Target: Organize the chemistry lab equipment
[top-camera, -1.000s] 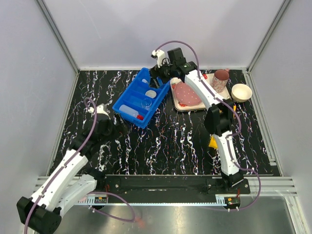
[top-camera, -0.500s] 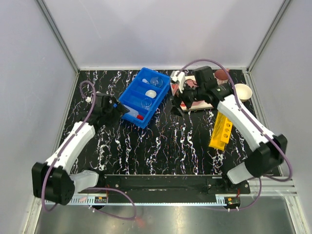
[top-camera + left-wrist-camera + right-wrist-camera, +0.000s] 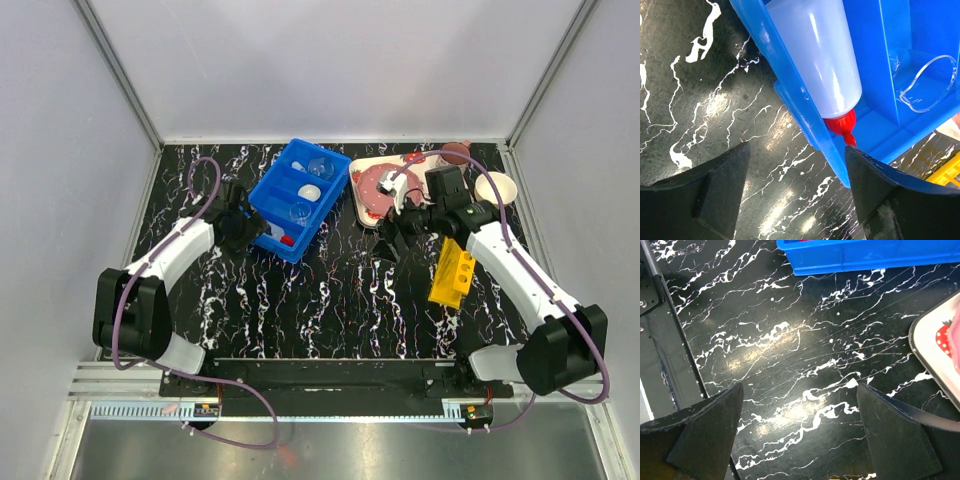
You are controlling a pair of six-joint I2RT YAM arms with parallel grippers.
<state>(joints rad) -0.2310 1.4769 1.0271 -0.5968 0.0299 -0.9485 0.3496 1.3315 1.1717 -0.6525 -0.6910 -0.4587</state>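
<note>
From where I stand, the left gripper (image 3: 797, 147) hangs with its jaws spread at the blue bin's (image 3: 266, 180) 7 o'clock corner, holding nothing, the bin's thin plastic wall just ahead of the fingertips. The bin sits at about 11 o'clock on the table (image 3: 330, 290). In it lie the bottle (image 3: 815, 55), soft, cloudy white and round, with a red nozzle (image 3: 841, 122), two clear glass beakers (image 3: 322, 165) and a small white dish (image 3: 309, 192). My worry is that if those jaws close here, they would pinch the wall and not the bottle. That could drag or tip the light bin and send the glass knocking together. The right gripper (image 3: 800, 387) is spread wide over bare, glossy black marbled table, right of the bin and just in front of the strawberry tray (image 3: 935, 340). The yellow rack (image 3: 452, 275), a hard holed block, lies at 4 o'clock, close beside that forearm. A careless swing could shove it. I can't spot the tubes.
</note>
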